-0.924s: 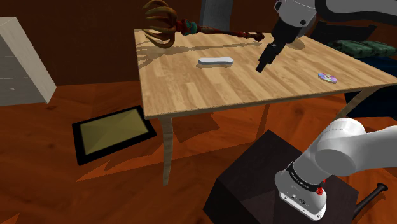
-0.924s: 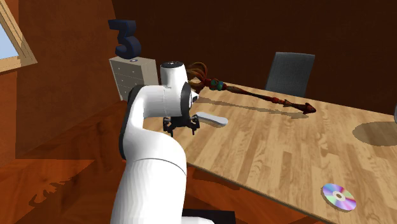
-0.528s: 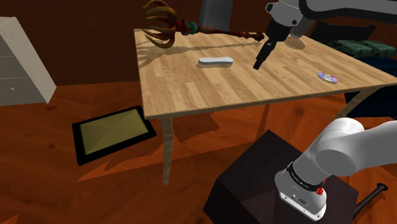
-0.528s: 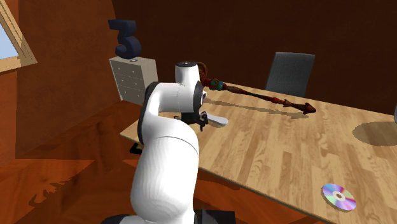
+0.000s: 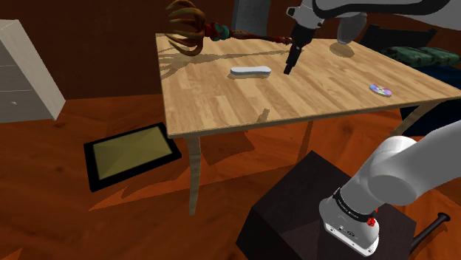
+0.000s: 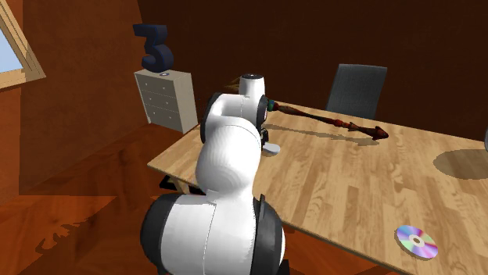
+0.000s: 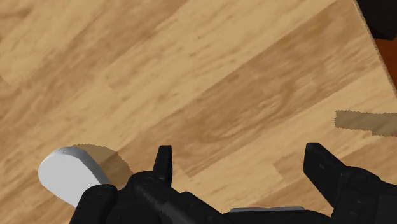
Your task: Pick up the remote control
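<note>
1. The gripper (image 7: 242,160) hovers above the table (image 5: 244,103), fingers spread wide and empty, ready to straddle.
2. The white remote control (image 7: 67,175) lies flat just outside one finger, so it probably needs a sideways shift.

Dim, warm light overall; the wooden table (image 5: 222,103) is brightly lit, carrying dark, jagged-edged shadows.

A large dark numeral 3 (image 6: 155,47) stands on the drawer chest (image 6: 168,98)
</note>
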`<move>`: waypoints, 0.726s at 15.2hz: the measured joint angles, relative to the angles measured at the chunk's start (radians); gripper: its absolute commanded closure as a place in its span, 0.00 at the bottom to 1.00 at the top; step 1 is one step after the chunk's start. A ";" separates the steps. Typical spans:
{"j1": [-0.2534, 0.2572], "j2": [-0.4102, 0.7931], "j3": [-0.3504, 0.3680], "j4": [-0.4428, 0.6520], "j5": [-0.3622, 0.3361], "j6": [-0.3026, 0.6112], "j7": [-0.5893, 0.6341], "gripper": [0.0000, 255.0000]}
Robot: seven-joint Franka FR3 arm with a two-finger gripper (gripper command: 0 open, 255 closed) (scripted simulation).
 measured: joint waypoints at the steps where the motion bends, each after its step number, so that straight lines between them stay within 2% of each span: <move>1: 0.004 0.033 -0.014 0.025 0.003 0.002 -0.044 0.00; 6: 0.016 0.248 -0.081 0.201 0.042 0.012 -0.279 0.00; 11: 0.008 0.476 -0.100 0.429 0.102 -0.021 -0.487 0.00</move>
